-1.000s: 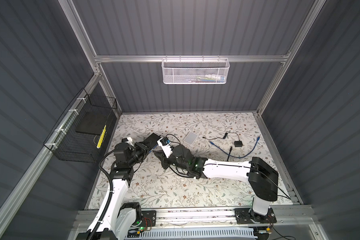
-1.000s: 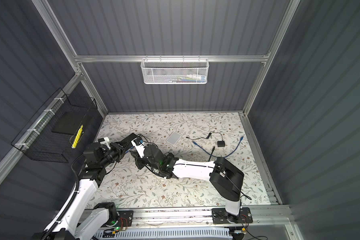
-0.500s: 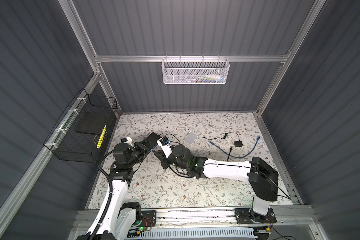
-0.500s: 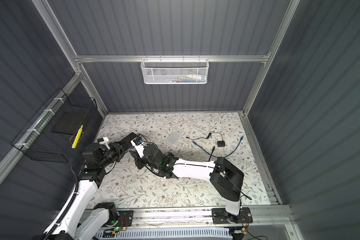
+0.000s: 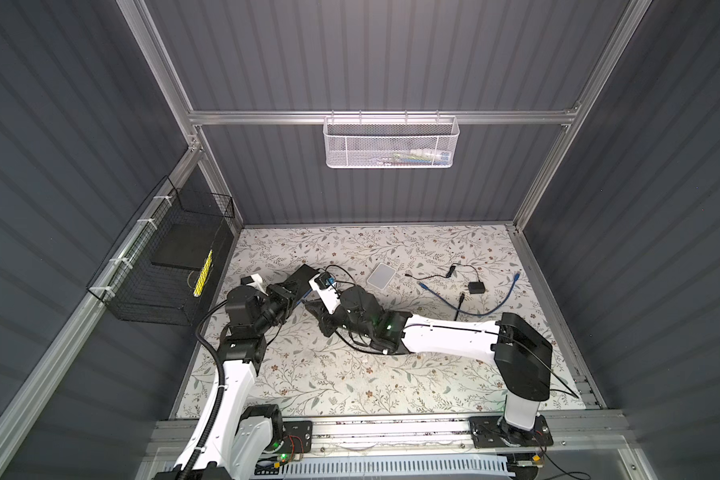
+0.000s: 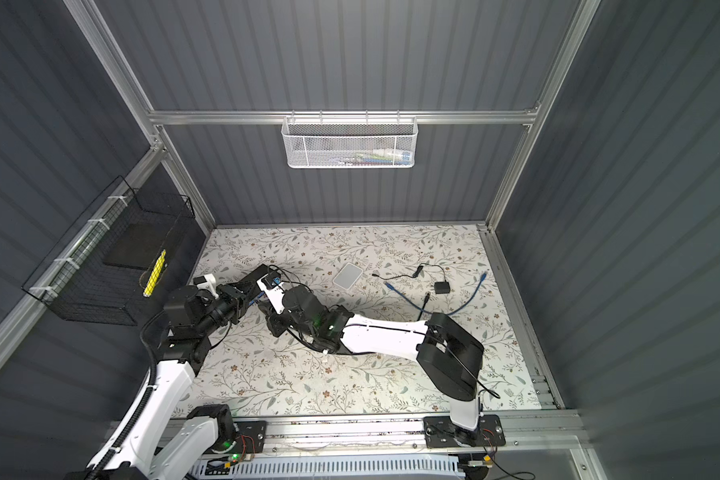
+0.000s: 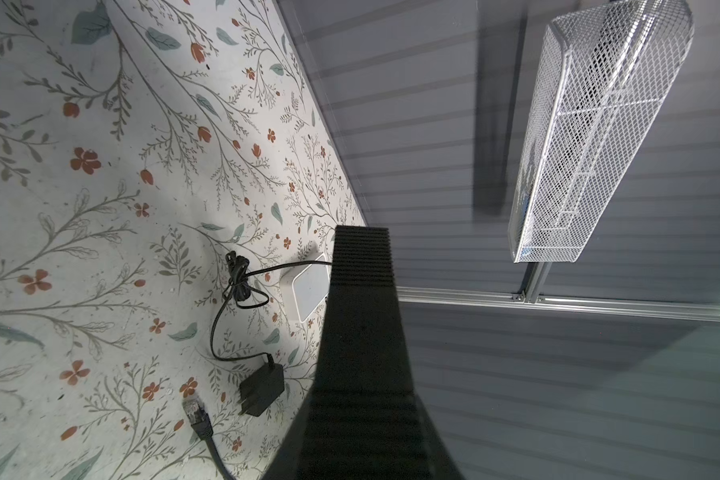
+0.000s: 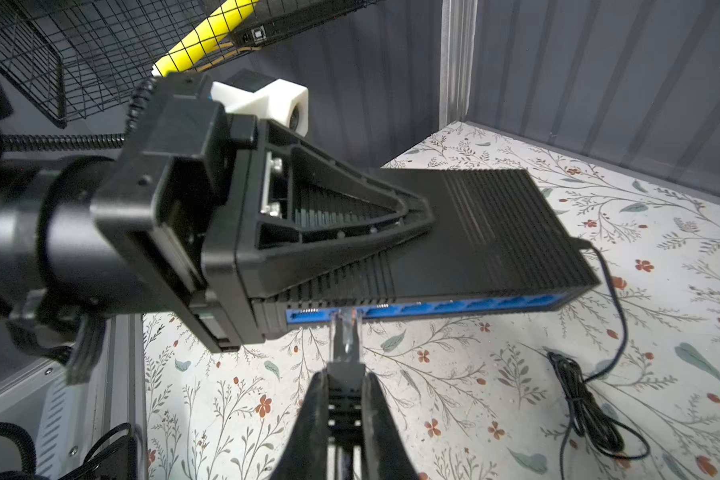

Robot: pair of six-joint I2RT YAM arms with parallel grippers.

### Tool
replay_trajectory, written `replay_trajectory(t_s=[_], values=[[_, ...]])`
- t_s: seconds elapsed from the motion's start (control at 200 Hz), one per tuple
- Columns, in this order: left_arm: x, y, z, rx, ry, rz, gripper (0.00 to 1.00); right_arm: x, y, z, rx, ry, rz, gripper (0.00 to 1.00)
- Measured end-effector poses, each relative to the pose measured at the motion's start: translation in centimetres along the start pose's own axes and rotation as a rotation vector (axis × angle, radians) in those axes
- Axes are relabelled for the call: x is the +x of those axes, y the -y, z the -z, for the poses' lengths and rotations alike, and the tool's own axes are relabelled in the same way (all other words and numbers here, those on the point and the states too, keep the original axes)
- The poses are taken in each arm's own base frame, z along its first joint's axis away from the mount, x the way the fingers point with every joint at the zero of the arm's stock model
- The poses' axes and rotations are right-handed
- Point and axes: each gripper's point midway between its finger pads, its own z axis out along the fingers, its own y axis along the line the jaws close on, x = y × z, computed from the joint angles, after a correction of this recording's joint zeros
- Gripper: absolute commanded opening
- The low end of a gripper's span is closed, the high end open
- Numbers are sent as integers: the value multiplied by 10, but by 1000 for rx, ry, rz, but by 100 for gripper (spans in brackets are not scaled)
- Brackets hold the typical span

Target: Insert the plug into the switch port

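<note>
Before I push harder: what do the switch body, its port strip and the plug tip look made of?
Switch: matte black shell with fine ribs, probably moulded plastic; painted metal can't be ruled out. Port strip: blue with a slight sheen, likely plastic. Plug: clear, see-through tip, hard plastic by the look; the dark boot behind it, held in the right pincer, may be softer.

We are looking into a robotics lab test cell: grey ribbed panels (image 5: pixel 391 54) on an aluminium frame (image 5: pixel 267 117) are enclosing it, two robot arms (image 5: pixel 449 337) are standing on a base rail (image 5: pixel 391 428) beside a floral-printed tabletop (image 5: pixel 329 382), and a white mesh basket (image 5: pixel 371 145) and a black wire basket (image 5: pixel 154 299) are hanging inside.
</note>
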Motion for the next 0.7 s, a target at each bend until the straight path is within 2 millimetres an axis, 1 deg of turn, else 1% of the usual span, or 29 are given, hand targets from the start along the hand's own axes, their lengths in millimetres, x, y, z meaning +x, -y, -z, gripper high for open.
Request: replay_trajectory(t_s=[0.32, 0.435, 0.62, 0.7], values=[[-8, -2, 4, -27, 31, -20, 0, -3, -3, -12, -13, -55, 64, 0], [-10, 2, 6, -26, 32, -39, 0, -9, -5, -13, -31, -55, 89, 0], [-9, 2, 7, -21, 18, -45, 0, -9, -7, -13, -52, -55, 132, 0], [-11, 4, 7, -12, 23, -47, 0, -10, -7, -16, -62, -56, 146, 0]])
